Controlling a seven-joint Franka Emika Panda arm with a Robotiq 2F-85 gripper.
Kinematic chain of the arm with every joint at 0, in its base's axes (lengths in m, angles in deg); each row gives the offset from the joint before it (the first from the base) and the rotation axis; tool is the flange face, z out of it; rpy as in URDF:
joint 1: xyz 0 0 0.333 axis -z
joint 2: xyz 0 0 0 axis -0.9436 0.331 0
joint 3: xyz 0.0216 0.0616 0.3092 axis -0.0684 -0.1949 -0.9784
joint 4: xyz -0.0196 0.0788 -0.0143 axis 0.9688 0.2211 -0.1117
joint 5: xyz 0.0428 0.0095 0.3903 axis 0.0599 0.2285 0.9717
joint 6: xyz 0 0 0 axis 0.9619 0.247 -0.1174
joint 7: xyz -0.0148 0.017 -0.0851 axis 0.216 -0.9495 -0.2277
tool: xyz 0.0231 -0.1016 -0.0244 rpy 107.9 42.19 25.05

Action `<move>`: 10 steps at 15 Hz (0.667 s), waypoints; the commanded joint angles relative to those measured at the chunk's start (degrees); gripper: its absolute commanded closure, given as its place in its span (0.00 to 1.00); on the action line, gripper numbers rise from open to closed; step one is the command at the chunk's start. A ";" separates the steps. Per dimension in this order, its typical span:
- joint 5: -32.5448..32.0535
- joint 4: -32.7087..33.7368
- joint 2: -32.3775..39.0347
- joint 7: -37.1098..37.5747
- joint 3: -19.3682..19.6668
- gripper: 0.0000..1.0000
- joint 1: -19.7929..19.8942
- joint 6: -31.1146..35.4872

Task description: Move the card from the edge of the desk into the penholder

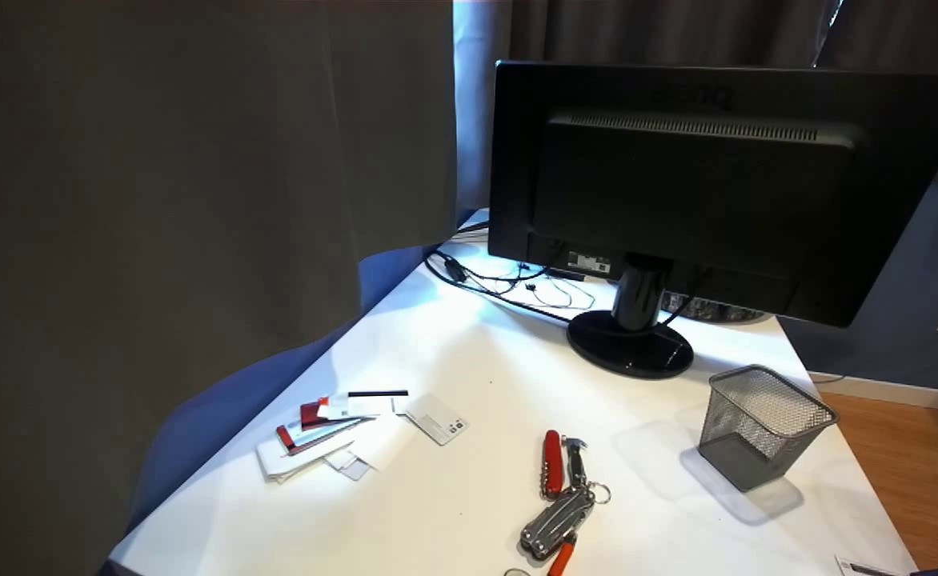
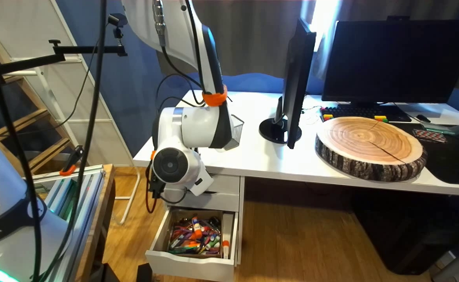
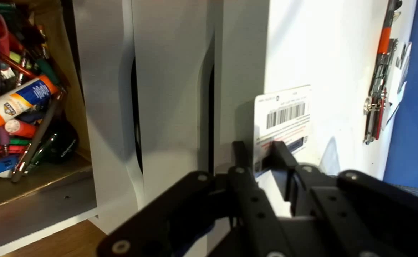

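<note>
Card (image 3: pixel 284 115), one side outward past the desk (image 3: pixel 319 53), long axis unclear

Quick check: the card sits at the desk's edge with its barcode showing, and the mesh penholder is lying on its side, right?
Not quite: the mesh penholder is standing upright on the desk, mouth up, as an exterior view shows. The rest holds: the card is at the desk's edge, barcode showing in the wrist view.
</note>
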 commanded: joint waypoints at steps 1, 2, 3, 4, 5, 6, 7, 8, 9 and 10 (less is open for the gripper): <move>1.77 -0.70 -0.40 -0.06 1.31 0.99 -0.17 -1.30; 1.48 -1.12 -0.71 0.10 1.64 1.00 -0.01 -1.50; 1.28 -1.50 -1.04 0.30 1.89 1.00 0.15 -1.74; 1.24 -1.87 -1.42 0.55 2.09 1.00 0.20 -1.68; 1.15 -2.05 -1.73 0.84 2.28 0.99 0.27 -1.45; 1.00 -2.06 -1.88 1.27 2.44 1.00 0.35 -1.38; 0.99 -2.18 -2.14 1.49 2.63 1.00 0.45 -1.32; 0.91 -2.29 -2.35 1.67 2.80 1.00 0.58 -1.39; 0.89 -2.37 -2.60 1.75 3.00 1.00 0.76 -1.58; 0.85 -2.63 -3.02 1.96 3.11 1.00 1.19 -2.33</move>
